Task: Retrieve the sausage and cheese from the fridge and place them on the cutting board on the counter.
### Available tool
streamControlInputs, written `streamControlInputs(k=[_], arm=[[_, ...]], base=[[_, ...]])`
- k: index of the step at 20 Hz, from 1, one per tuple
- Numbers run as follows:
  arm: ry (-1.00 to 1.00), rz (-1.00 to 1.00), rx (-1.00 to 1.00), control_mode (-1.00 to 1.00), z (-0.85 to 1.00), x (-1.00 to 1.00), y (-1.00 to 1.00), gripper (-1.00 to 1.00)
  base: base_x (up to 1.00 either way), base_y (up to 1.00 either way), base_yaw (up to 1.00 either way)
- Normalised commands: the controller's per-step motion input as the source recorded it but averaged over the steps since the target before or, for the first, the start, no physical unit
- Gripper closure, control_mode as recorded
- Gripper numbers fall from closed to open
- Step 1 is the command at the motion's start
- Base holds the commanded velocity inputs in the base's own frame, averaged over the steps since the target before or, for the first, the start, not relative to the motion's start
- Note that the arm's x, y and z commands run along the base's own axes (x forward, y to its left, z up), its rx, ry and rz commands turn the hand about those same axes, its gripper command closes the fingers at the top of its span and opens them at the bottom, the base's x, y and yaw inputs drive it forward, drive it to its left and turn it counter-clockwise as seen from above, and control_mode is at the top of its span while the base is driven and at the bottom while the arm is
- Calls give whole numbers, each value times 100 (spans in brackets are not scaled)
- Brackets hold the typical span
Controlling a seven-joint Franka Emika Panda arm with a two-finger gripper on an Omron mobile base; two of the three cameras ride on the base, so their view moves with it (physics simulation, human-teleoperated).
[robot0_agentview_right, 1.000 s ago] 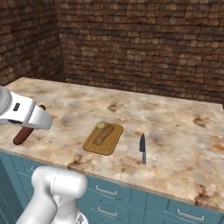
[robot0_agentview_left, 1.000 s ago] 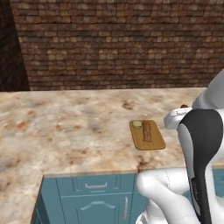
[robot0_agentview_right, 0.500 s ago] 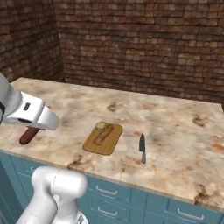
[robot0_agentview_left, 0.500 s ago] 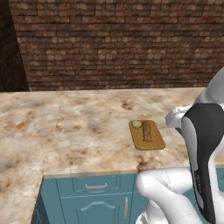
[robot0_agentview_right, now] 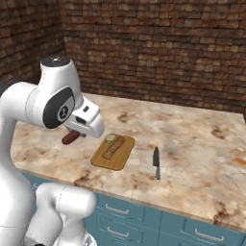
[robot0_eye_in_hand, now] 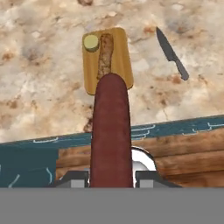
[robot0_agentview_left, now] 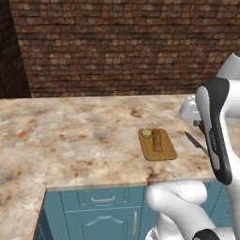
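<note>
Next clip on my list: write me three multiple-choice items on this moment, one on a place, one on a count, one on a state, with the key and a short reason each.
1. Where does the black-handled knife lie?
A. On the mottled stone counter, beside the board
B. On the board
C. In the gripper

2. How many things lie on the light-brown wooden cutting board?
A. None
B. Two
C. Four

3. What is the state of the gripper?
A. Open and empty
B. Shut on the knife
C. Shut on the dark red-brown sausage

Key: 1 A, the knife lies on bare stone, apart from the board. 2 B, a tan-brown strip and a pale round slice lie there. 3 C, the hand view shows the sausage standing between the fingertips.
</note>
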Motion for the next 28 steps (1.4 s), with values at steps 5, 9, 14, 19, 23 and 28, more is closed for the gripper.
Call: streamControlInputs(k=[5, 9, 14, 19, 23, 28], arm=[[24, -21, -2, -100, -52, 100, -32, 100], [8, -13, 0, -100, -52, 100, -23, 100], [3, -8, -2, -100, -64, 81, -7, 100], [3, 5, -3, -100, -74, 63, 0, 100], [20, 23, -6, -100, -71, 71, -1, 100], [13, 27, -5, -100, -54, 55, -1, 100]], base=[[0, 0, 0], [0, 0, 0], [0, 0, 0], [0, 0, 0], [0, 0, 0], [0, 0, 0]])
